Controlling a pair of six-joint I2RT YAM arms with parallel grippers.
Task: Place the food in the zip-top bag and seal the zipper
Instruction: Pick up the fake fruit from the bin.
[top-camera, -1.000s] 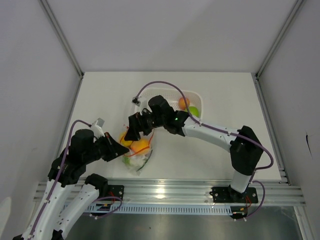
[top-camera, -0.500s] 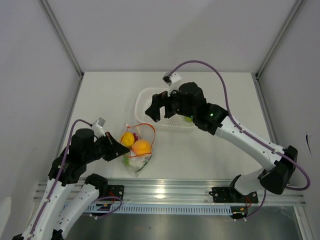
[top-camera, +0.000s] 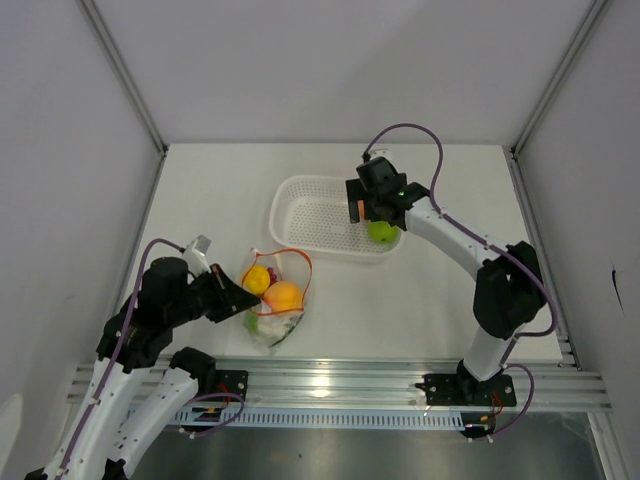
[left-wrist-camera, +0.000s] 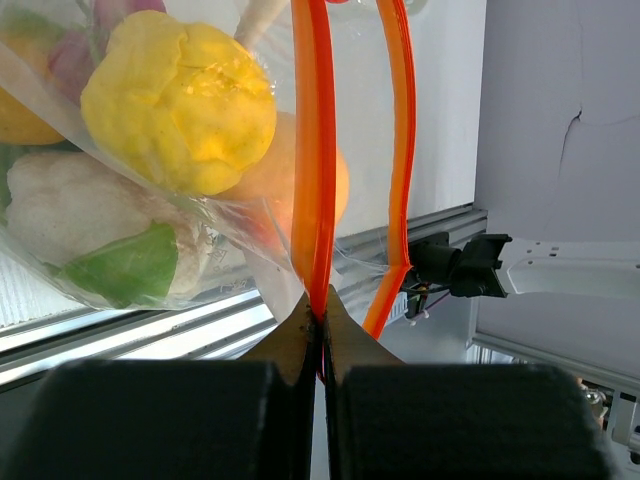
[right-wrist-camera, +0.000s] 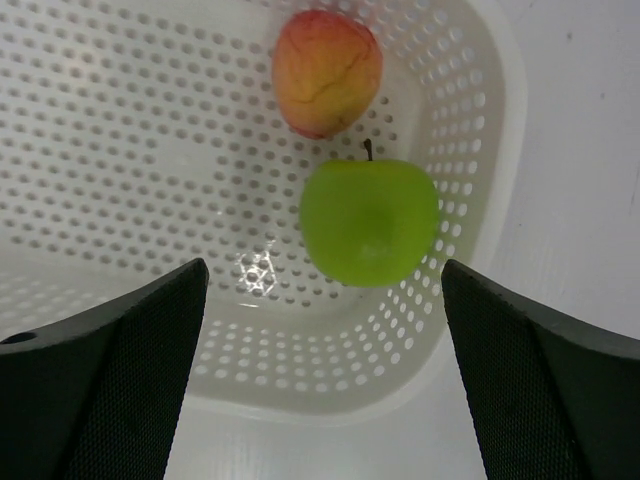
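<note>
Green apple (right-wrist-camera: 370, 220) lies beyond spread right fingers (right-wrist-camera: 100, 390) (inside basket (right-wrist-camera: 300, 392)).

**White tabletop** (top-camera: 200, 190), viewed from above, bounded by pale walls (top-camera: 330, 70) on three sides and a metal rail (top-camera: 330, 385) along the near edge. Two things lie on it. A white perforated basket (top-camera: 310, 215) sits right of centre, towards the back. A clear bag (top-camera: 272, 326) sits near the front left, its orange zipper (top-camera: 300, 262) looped open on the side facing the basket. The two are close together, with hardly any gap between them.
</note>
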